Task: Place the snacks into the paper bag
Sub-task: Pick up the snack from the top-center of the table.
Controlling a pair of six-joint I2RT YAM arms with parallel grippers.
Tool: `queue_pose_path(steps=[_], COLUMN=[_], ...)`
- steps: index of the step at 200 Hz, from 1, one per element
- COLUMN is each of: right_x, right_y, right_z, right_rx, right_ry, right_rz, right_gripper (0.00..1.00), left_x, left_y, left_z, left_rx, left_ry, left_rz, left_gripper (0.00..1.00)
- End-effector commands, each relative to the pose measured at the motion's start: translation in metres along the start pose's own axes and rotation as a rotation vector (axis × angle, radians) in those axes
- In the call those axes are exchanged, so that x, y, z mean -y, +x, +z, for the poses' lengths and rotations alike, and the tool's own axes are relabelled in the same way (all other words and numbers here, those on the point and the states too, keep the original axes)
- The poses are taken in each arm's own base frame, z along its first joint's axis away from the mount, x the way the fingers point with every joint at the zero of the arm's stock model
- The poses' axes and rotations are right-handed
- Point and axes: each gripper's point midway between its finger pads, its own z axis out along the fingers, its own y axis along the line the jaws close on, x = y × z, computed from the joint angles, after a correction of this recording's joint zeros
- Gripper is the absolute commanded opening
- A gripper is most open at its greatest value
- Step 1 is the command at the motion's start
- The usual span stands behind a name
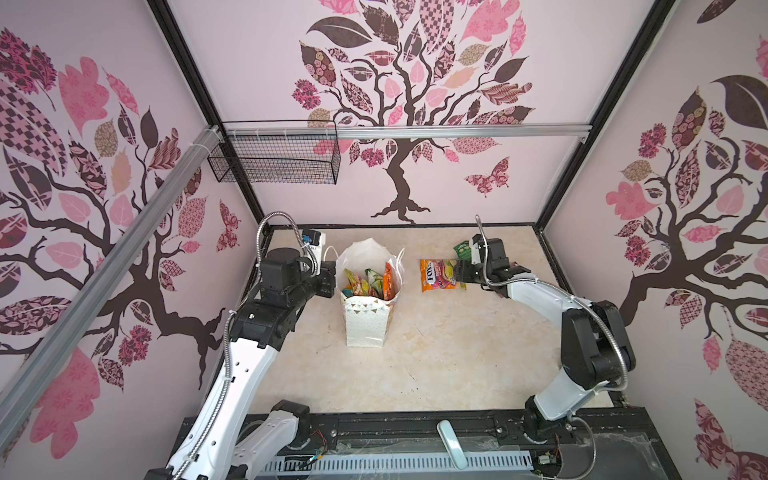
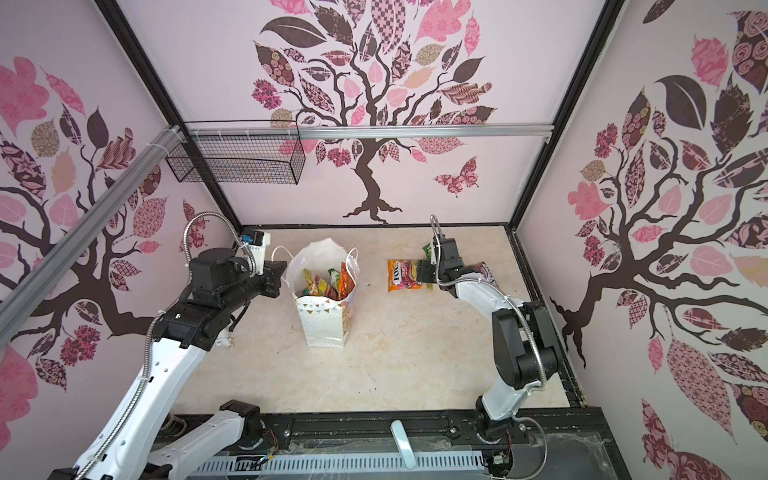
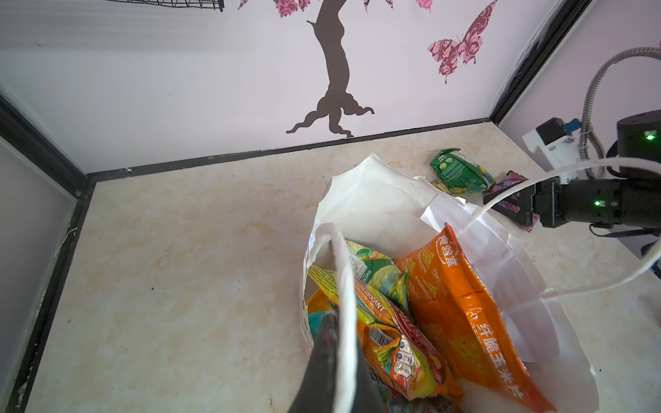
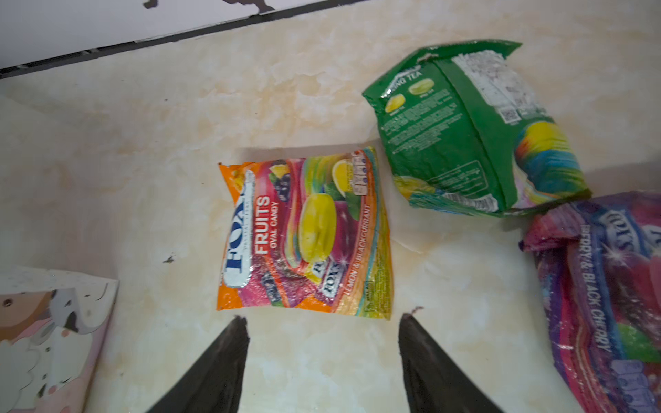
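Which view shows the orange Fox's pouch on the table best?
Right wrist: the orange Fox's pouch lies whole, label readable, before the right gripper. Both top views show it small, partly behind that gripper. Left wrist: absent.

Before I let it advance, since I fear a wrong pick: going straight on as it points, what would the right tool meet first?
Probably the orange FOX'S Fruits pouch, lying flat just ahead of the open right tool; the green pouch lies off to one side.

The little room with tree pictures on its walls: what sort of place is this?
Probably a robot practice booth, not a home. A left arm and a right arm are mounted at the front of a table, with a paper bag and snack packets set out between close walls.
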Motion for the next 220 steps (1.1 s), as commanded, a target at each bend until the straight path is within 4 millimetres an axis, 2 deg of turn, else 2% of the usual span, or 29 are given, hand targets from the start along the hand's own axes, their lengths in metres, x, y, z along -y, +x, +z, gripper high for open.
queue_pose_path(steps=[1,48,112,145,220], right_x=[0.002,0.009,0.015,0.017,0.025], right_y=[0.002,0.016,0.025,0.027,0.026], right_z=[0.013,0.032,0.05,0.058,0.069], right_rx=[-0.001,-0.045,-0.087,-0.096,-0.107], right_ry=[-0.013,-0.012,-0.009,-0.007,-0.008], right_rz=[-0.009,0.006,0.017,0.026,0.048], right_gripper=[0.7,0.72,0.74,0.76,0.75], left_x=[0.001,0.001,0.0,0.0,0.001], left_y=[-0.007,-0.007,-0.006,-0.006,-0.007], left_z=[-0.004,-0.004,-0.003,-0.003,-0.004], left_rx=[0.045,0.045,0.04,0.038,0.043], left_ry=[0.006,0.007,0.002,0.0,0.006], left_rz=[0.004,0.006,0.005,0.006,0.005], left_gripper=[0.0,0.0,0.0,0.0,0.0])
